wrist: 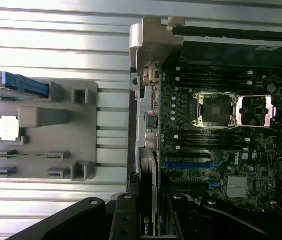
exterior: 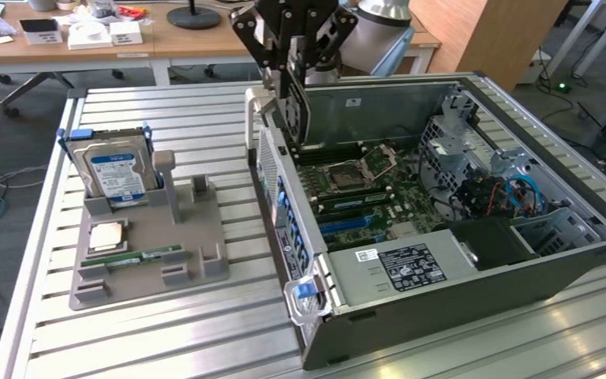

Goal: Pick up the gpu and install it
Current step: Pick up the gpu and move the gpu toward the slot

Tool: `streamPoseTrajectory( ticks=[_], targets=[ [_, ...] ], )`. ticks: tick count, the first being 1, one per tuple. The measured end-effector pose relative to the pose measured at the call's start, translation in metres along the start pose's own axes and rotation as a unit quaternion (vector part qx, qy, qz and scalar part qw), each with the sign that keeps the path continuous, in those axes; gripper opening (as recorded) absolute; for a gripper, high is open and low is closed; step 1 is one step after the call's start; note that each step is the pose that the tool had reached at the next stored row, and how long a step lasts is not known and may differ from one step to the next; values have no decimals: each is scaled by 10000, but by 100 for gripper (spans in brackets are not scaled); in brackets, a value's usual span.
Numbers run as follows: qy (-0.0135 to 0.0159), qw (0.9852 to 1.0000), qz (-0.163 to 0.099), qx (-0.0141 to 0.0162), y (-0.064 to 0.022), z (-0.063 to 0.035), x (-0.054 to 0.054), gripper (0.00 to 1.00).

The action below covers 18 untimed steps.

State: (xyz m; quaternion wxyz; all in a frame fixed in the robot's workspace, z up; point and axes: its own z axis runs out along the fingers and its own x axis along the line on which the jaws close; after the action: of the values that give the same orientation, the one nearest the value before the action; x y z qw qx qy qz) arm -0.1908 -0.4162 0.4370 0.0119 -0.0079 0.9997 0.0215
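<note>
The gpu [exterior: 297, 110] is a thin dark card hanging on edge, its lower end just above the far left corner of the open computer case [exterior: 555, 260] in the exterior view. My gripper [exterior: 297, 63] is shut on the card's upper part. In the wrist view the gpu [wrist: 147, 185] runs edge-on out from between the black fingers [wrist: 124, 215], along the case's rear wall. It hangs above the green motherboard [wrist: 205, 150], beside the blue expansion slot [wrist: 188, 164].
A grey holder [exterior: 203, 237] on the slatted table at the exterior view's left carries a hard drive [exterior: 114, 170], a processor chip [exterior: 108, 235] and a RAM stick [exterior: 140, 257]. Inside the case are a power supply [exterior: 398, 268], cables and drive cages [exterior: 492, 181].
</note>
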Motion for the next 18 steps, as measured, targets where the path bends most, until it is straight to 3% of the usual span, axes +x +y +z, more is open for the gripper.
streamPoseTrajectory(
  ticks=[18],
  targets=[
    [0,10000,-1,0,-5,12,-441,26]
  ],
)
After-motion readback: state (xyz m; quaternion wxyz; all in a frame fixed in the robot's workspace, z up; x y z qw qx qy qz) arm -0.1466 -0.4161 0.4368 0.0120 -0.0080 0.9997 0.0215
